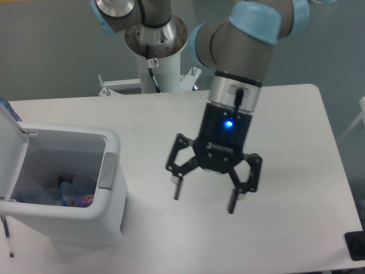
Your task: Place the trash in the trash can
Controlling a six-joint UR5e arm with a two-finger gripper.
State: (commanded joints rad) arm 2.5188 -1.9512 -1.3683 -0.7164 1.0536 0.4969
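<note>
Gripper is held over mid-counter, jaws spread wide, nothing carried. Trash is seen lying at the bottom of the trash can at left, lid raised. Deposit is judged done; no further trash is seen on the counter.

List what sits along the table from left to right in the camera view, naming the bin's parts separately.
Raised white lid → open trash can with trash at its bottom → grey latch panel on the bin's right rim → open tool hovering over bare table.
</note>
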